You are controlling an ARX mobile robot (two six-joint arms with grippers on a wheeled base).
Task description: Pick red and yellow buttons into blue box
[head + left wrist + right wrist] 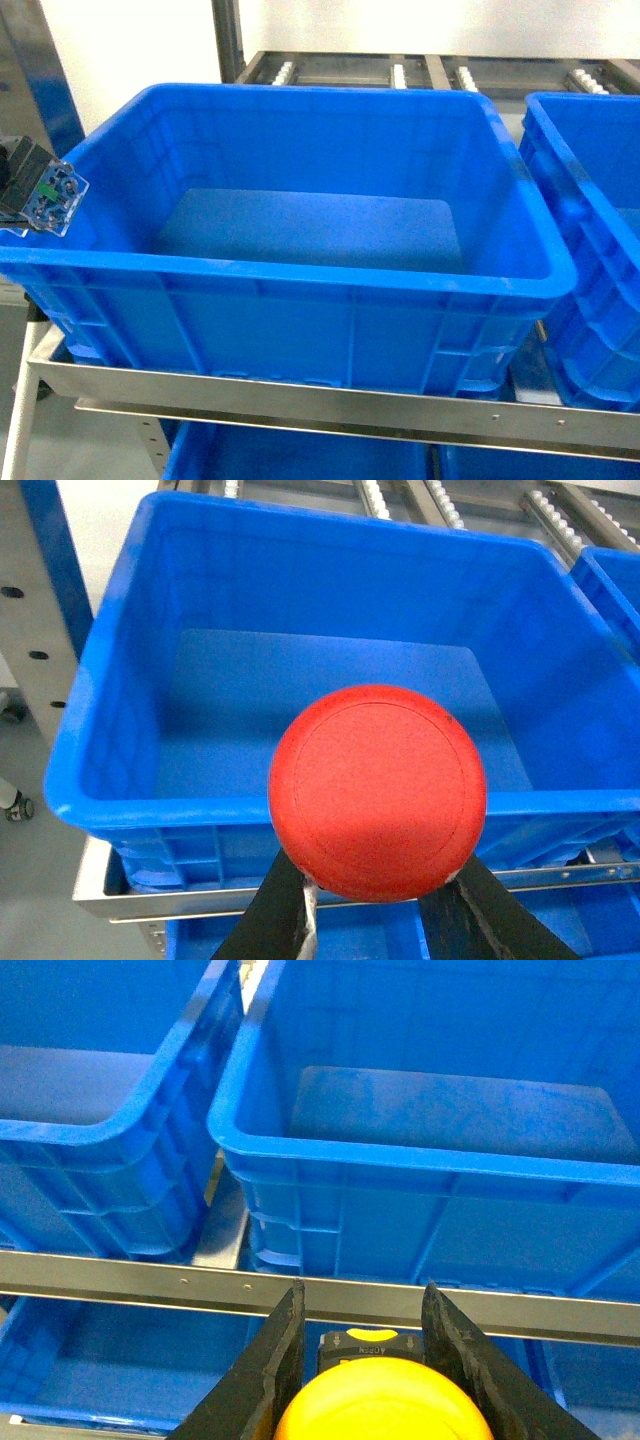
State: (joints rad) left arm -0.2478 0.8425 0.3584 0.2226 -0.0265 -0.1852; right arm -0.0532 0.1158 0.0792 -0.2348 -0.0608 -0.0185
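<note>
Left wrist view shows our left claw (375,880) clamped on the red button (378,792) over the blue box (110,810) near rim, while our right claw (365,1360) grips the yellow button (380,1405) below a neighbouring crate (420,1160).

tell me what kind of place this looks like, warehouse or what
Probably a warehouse or factory sorting station: big blue crates sit side by side on a steel rack, more crates on the level below, and a roller conveyor runs behind them.
</note>
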